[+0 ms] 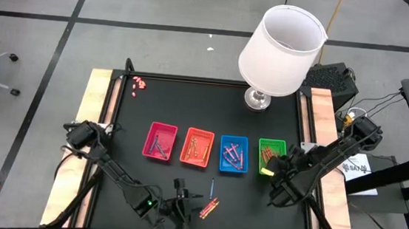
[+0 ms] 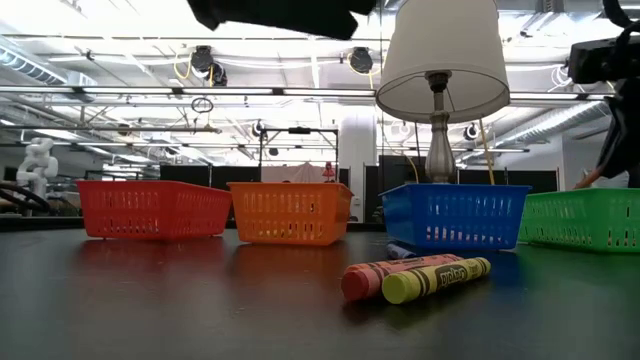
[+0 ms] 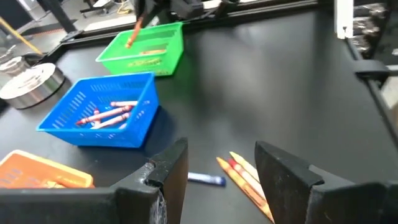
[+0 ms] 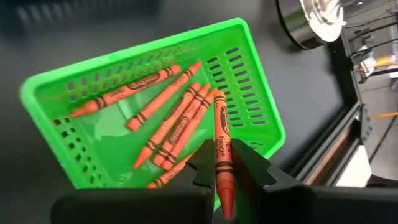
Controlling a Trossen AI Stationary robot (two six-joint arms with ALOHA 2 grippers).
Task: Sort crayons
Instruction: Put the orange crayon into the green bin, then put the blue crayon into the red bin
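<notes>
Four small trays stand in a row: red (image 1: pixel 160 142), orange (image 1: pixel 197 146), blue (image 1: pixel 234 153) and green (image 1: pixel 271 157). My right gripper (image 4: pixel 225 171) is over the green tray (image 4: pixel 155 106), shut on an orange crayon (image 4: pixel 222 130). Several orange crayons (image 4: pixel 168 127) lie in that tray. My left gripper (image 3: pixel 221 180) stands open near the table's near edge, just short of a small bunch of loose crayons (image 3: pixel 245 177) and a blue crayon (image 3: pixel 205 179) lying flat on the black tabletop. The blue tray holds several crayons (image 3: pixel 109 115). My right gripper pinches the orange crayon between its two fingers, on the crayon's pointed half, with the fingers across it. It comes slanting down from above the table's right side. The crayon sticks out ahead of the fingers, its blunt end aimed down into the green tray.
A table lamp with a white shade (image 1: pixel 281 47) stands on its metal foot (image 1: pixel 256 98) at the far side, behind the blue and green trays. Tiny pink bits (image 1: pixel 139 84) lie at the far left corner. Bare black tabletop stretches in front of the trays.
</notes>
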